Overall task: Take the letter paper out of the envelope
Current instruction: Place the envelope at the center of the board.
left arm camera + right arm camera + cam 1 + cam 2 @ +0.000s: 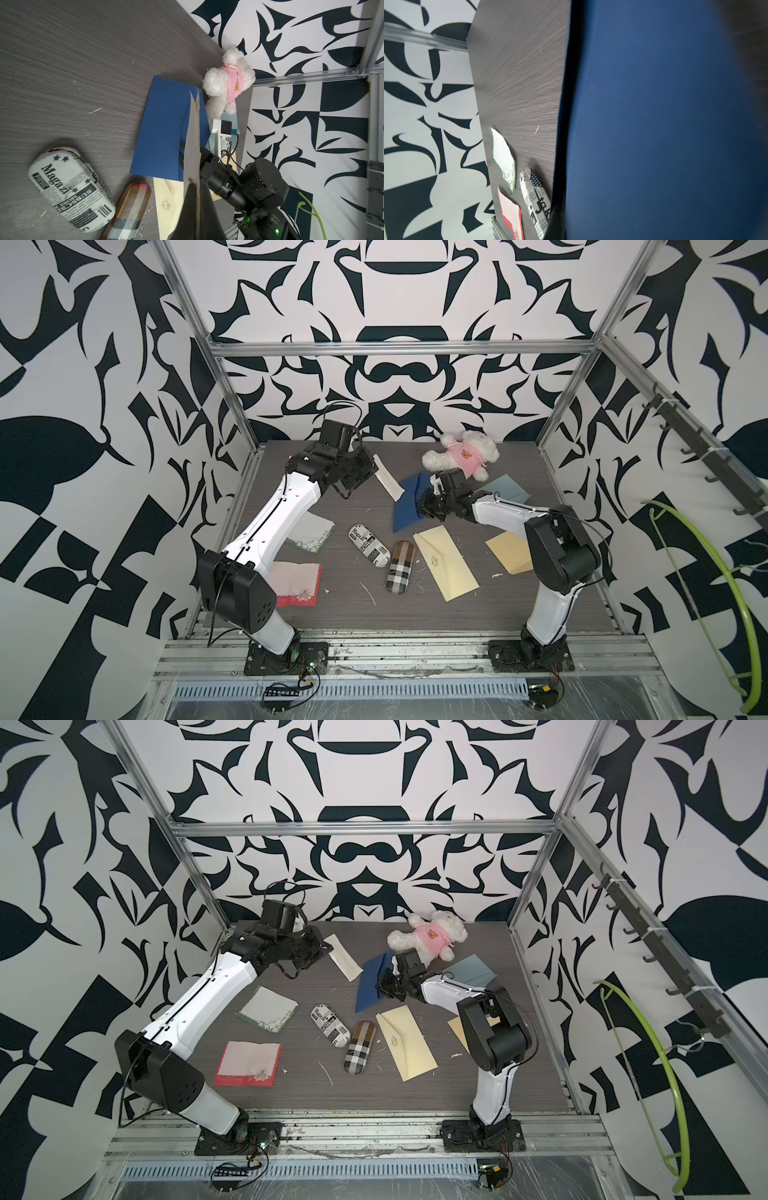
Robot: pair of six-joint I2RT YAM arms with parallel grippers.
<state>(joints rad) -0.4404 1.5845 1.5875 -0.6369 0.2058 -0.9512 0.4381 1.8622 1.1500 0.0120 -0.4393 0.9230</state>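
The dark blue envelope (406, 510) (369, 988) is tilted up off the table at the back centre, and my right gripper (423, 506) (383, 986) is shut on its right edge. In the right wrist view the envelope (654, 124) fills most of the picture, with one dark finger (558, 218) along its edge. The cream folded letter paper (388, 483) (343, 963) is outside the envelope, to its left, with my left gripper (375, 472) (327, 948) shut on its far end. The left wrist view shows the paper (193, 145) edge-on between the closed fingers (205, 209), in front of the envelope (162, 128).
A white teddy in a pink shirt (461, 456) lies behind the envelope. A newspaper-print case (368, 547), a plaid case (400, 568) and a cream envelope (446, 568) lie mid-table. A tan envelope (509, 556) and a grey-blue one (505, 487) are right. Two cloths (309, 531) (297, 583) are left.
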